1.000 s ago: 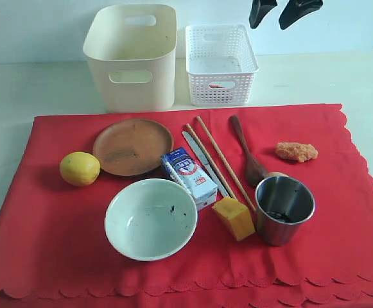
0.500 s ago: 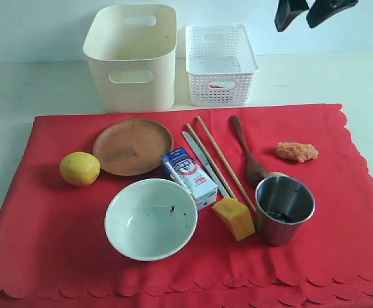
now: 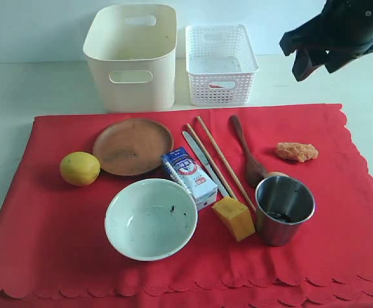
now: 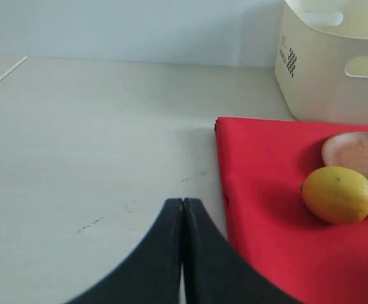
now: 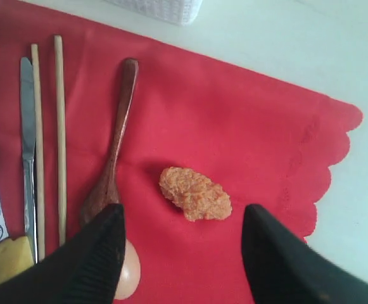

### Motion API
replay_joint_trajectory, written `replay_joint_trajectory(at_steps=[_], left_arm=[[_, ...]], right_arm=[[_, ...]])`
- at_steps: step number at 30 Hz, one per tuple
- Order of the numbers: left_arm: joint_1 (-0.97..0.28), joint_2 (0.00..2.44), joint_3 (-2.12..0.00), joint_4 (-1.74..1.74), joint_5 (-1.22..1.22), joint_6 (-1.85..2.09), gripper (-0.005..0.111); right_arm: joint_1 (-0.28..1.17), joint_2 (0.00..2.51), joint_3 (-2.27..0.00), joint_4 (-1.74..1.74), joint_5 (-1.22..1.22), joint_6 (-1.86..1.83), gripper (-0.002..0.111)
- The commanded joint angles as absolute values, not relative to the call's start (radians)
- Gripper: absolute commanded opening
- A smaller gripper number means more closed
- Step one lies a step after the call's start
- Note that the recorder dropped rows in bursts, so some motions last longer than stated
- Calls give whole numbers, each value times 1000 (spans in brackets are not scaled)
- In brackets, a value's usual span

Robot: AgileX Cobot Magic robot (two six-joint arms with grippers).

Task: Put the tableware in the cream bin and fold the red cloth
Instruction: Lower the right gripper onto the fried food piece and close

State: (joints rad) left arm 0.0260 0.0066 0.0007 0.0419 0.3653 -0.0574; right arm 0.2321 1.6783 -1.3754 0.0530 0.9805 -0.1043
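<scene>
**Tableware all on the cloth, bin waiting behind**

Exterior view: the large red fabric cloth [image 3: 45, 224] is seen spread flat on the pale tabletop [image 3: 6, 90], with every piece of tableware laid out on it. The round brown plate [image 3: 133, 146] is set back left, with a yellow lemon [image 3: 79, 168] just beside it. The pale greenish-white bowl [image 3: 151, 218] is placed at the front, next to a blue-white milk carton [image 3: 189, 176]. The metal knife [image 3: 196, 149], the pair of wooden chopsticks [image 3: 218, 157] and the dark wooden spoon [image 3: 253, 170] are lined up in the middle. The steel cup [image 3: 284, 208] is stood upright front right, near a yellow block [image 3: 233, 218]. Behind the cloth, the tall cream plastic bin [image 3: 131, 90] is flanked by a white lattice basket [image 3: 219, 86]. The right gripper [image 3: 293, 61] is held aloft, upper right.

Left wrist view: the left gripper [image 4: 183, 209] is shown with its fingers pressed together on nothing, above bare tabletop just beside the cloth's edge.

Right wrist view: the fingers are spread wide and nothing is gripped. An orange crumbly lump [image 5: 195, 193] is framed between them on the cloth below.
</scene>
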Motion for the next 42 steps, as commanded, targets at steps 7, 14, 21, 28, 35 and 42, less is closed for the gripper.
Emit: replay_joint_trajectory(at_steps=[7,14,21,28,35,42], left_arm=[[28,0,0,37,354,-55,0],[28,0,0,37,354,-55,0],[28,0,0,37,354,-55,0],[28,0,0,37,354,-55,0],[28,0,0,37,354,-55,0],[28,0,0,37,354,-55,0]], right_arm=[[233,1672,-1204,45,822,-179,54],[233,1715,-1172,45,788,-270,54],[233,1800,-1172,45,765,-288,54],[233,1867,-1172,45,719,-332,54],[233,1928,-1174,45,671,-405,54],[233,1958,-1174,45,625,-505,54]])
